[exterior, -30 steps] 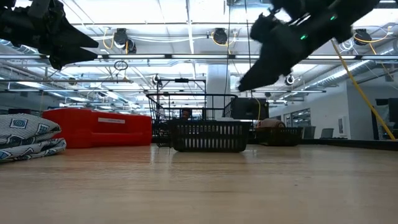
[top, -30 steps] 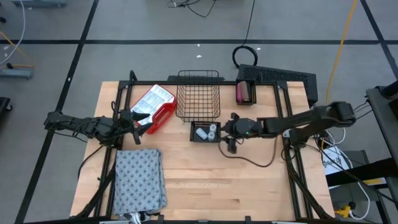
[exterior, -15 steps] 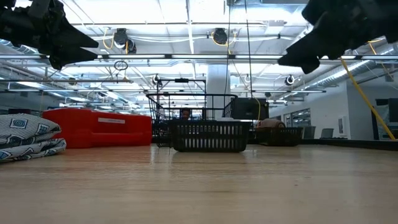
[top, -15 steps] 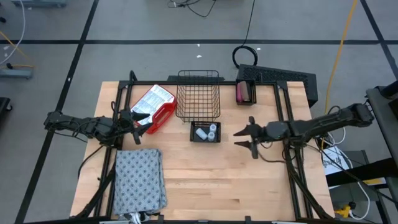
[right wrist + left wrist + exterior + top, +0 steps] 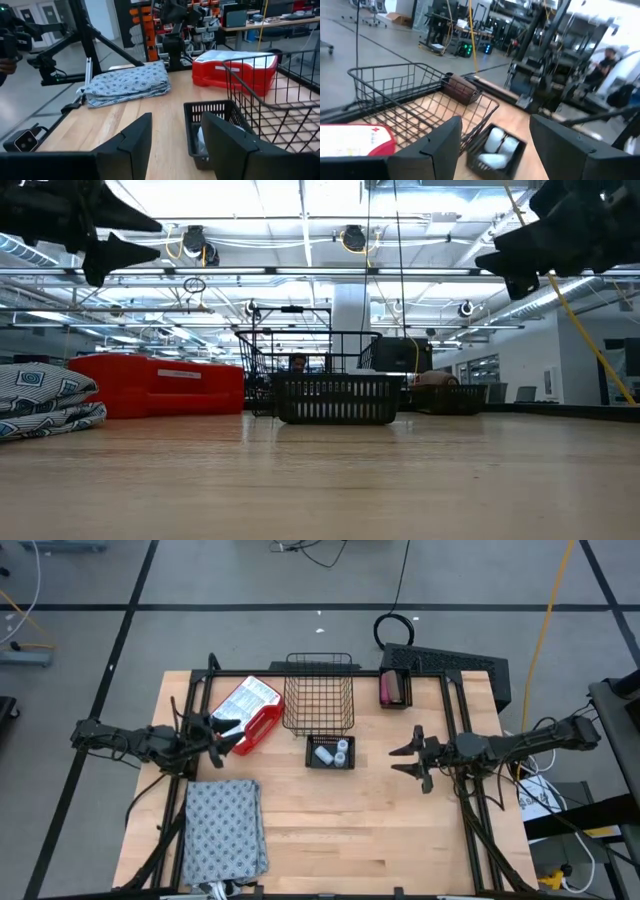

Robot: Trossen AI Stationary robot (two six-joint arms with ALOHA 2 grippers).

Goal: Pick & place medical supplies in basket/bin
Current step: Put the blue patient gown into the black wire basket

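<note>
The black wire basket (image 5: 318,692) stands at the table's far middle. Just in front of it, a small black bin (image 5: 330,753) holds white vials (image 5: 496,141). A second small bin (image 5: 394,688) at the far right holds a pink block; a brown block (image 5: 462,90) shows past the basket. The grey dotted cloth (image 5: 225,830) lies folded at the near left. My left gripper (image 5: 226,736) hovers open by the red box. My right gripper (image 5: 396,762) hovers open, right of the vial bin, with nothing between its fingers.
A red first-aid box (image 5: 250,712) lies left of the basket, close to my left gripper. Black frame rails run along both table sides. A keyboard (image 5: 445,665) sits off the far right corner. Bare wood lies in the table's near middle and right.
My right gripper has drawn back from over the vial bin toward the table's right edge, staying high and carrying nothing. My left gripper has kept its place and turned a little at the wrist.
</note>
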